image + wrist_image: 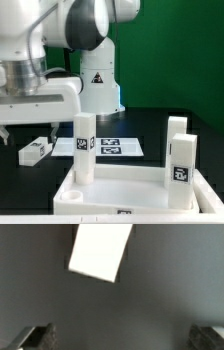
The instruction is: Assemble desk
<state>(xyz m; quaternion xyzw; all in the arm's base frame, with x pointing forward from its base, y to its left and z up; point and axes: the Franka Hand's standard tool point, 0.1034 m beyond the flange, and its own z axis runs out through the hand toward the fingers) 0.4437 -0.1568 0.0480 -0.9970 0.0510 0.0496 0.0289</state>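
My end effector (120, 338) hangs with fingers spread wide, gripping nothing, above the dark bench (130, 303); three legs (84, 148) stand in the tabletop (125, 192).

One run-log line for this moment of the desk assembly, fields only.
stage: legs being fitted | tabletop: three legs upright | loose leg: flat on table, untouched | hand: open, empty

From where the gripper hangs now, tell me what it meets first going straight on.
Probably bare dark table: the open gripper points at it, with nothing between the fingertips. A white part, likely a leg, lies ahead off that line. Depth is unclear.
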